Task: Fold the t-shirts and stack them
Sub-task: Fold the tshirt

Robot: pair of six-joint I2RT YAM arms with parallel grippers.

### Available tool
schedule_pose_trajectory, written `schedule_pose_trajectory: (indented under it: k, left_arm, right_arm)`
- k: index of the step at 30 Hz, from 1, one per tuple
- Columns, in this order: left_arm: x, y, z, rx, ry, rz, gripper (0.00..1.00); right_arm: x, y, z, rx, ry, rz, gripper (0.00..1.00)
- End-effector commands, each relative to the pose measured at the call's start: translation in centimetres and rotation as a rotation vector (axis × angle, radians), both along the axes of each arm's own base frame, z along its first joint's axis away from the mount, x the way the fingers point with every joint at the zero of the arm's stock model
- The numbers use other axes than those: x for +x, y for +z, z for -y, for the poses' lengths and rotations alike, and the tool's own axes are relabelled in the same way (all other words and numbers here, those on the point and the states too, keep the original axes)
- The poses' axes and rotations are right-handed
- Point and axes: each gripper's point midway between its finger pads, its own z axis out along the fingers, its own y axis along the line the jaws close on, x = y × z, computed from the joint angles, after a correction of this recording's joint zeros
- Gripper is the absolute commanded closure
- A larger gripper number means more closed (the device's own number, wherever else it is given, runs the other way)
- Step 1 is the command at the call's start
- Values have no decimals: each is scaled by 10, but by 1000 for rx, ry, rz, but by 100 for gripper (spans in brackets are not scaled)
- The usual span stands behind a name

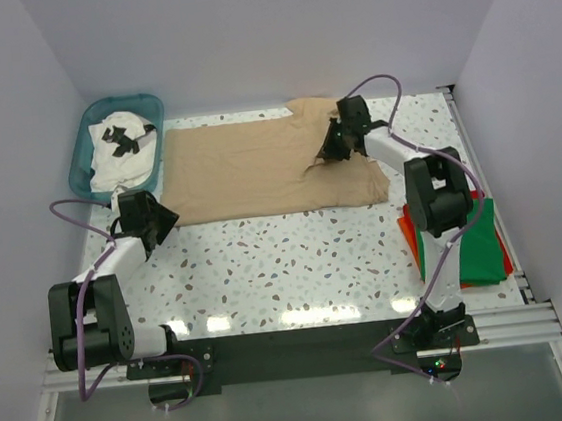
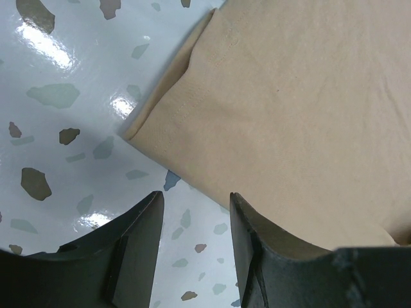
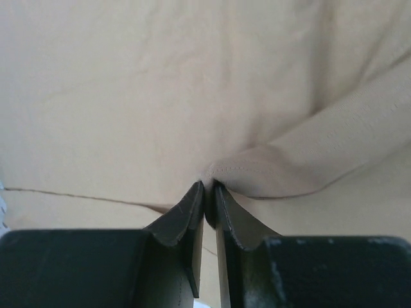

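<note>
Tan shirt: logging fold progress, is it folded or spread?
Mostly spread: tan shirt lies flat on the table, only one edge pinched by right gripper.

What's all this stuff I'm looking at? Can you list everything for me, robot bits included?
tan t-shirt: one, tan, spread flat across the far half of the table
white t-shirt: one, white with black print, bunched in the basket
green t-shirt: one, green, folded at the table's right edge
red-orange t-shirt: one, red-orange, edges showing under the green one
basket: one, teal, far left corner
table: one, white with grey speckles
left gripper: one, black, open by the tan shirt's near left corner
right gripper: one, black, shut on a fold of the tan shirt
</note>
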Motion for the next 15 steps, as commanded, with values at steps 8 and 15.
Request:
schedule_pose_trajectory:
  k: [8,15]
  left_arm:
    - [6,10,-3,12,18,46,49]
    - [-18,7,-20,64,111,-11,47]
  right_arm:
    - [31,7,-41,18,85,29,60]
    - [14,57,-14,-69,58,101,49]
